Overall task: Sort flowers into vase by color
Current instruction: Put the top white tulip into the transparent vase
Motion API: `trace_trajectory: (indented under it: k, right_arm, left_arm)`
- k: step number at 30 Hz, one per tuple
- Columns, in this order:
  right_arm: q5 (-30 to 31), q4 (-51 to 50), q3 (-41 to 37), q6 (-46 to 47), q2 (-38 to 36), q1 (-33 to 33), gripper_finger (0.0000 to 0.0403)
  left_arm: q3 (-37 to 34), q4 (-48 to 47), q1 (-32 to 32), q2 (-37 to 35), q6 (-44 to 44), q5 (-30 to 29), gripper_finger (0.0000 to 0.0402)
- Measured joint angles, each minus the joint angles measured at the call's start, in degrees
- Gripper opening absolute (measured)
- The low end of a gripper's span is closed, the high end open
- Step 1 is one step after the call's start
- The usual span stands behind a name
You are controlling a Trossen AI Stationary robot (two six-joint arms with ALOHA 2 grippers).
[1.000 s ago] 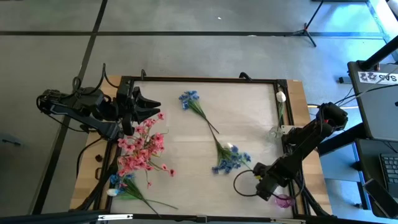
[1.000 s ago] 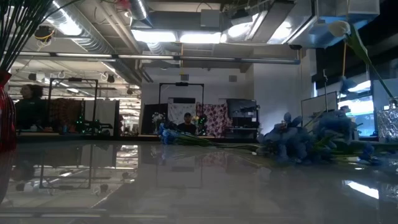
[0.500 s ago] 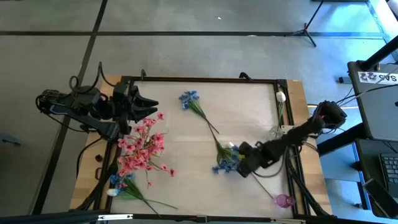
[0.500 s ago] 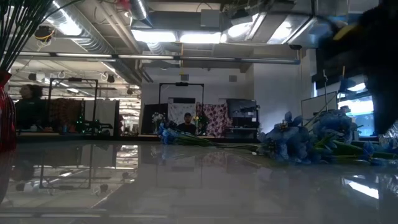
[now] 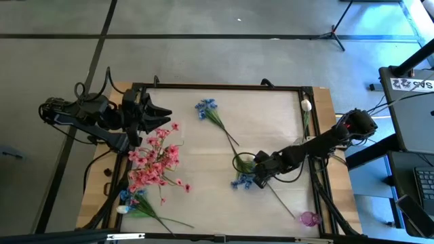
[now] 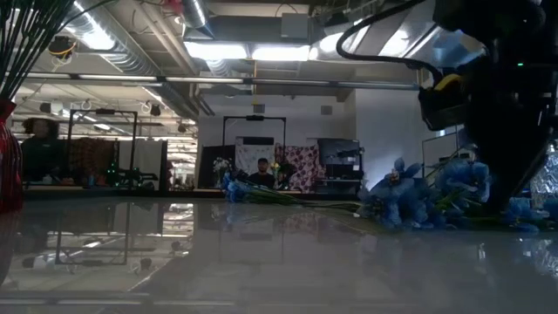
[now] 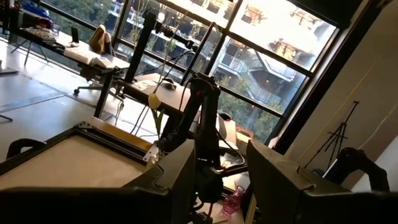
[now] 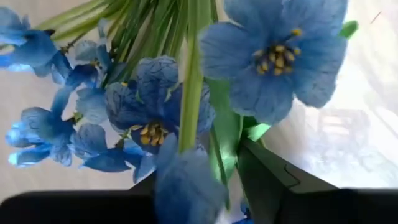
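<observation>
A cluster of blue flowers (image 5: 243,177) lies flat near the table's middle right, and fills the right wrist view (image 8: 149,106). My right gripper (image 5: 252,179) hangs right over it, open, with blurred blue blooms (image 8: 186,186) and a green stem (image 8: 191,106) between its fingers. A second blue sprig (image 5: 207,108) lies toward the far edge. Pink blooms (image 5: 154,163) stand bunched at the left. My left gripper (image 5: 163,112) waits open at the far left, above them. My right gripper comes slanting down from the table's right onto the bloom end of the blue cluster (image 8: 273,56). One finger (image 8: 273,180) stands beside the green stem and leaves. Whether the fingers touch the flowers, I cannot tell.
A white bud (image 5: 306,105) rises from a clear vase (image 5: 301,144) at the right edge. A small pink vase (image 5: 309,218) sits in the near right corner. Blue and white blooms (image 5: 132,200) stand near left. A red vase (image 6: 7,157) edges the low view.
My right arm has swung from the near right corner toward the table's left and come down over the blue cluster in the middle. In the low view it now stands in front of the cluster's right side. The flowers lie where they were.
</observation>
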Motion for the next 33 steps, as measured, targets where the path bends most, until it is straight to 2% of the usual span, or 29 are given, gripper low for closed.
trace_trajectory:
  k: [5,11,16,22,27,33]
  right_arm:
    - [-0.14,-0.28,0.00,-1.96,0.00,0.09,0.0096]
    - [0.98,-0.39,0.02,-2.03,0.00,0.09,0.0010]
    - [0.92,-2.40,2.43,-1.67,-2.25,0.09,0.0012]
    - [2.44,-12.42,9.91,0.26,-11.56,0.09,0.0006]
    - [12.96,-18.56,14.99,-0.85,-21.95,0.15,0.0003]
    - [28.48,-17.49,16.00,-12.95,-35.65,0.15,0.0001]
  left_arm:
    - [0.00,0.02,0.00,0.00,0.02,-0.02,0.0141]
    - [0.00,0.02,0.00,0.00,0.02,-0.02,0.0141]
    - [0.00,0.02,0.01,0.00,0.00,-0.03,0.0141]
    - [0.00,0.04,0.00,0.00,-0.02,-0.04,0.0141]
    - [0.00,0.06,0.02,0.00,0.00,-0.04,0.0141]
    - [0.00,0.08,0.02,0.00,0.00,-0.06,0.0141]
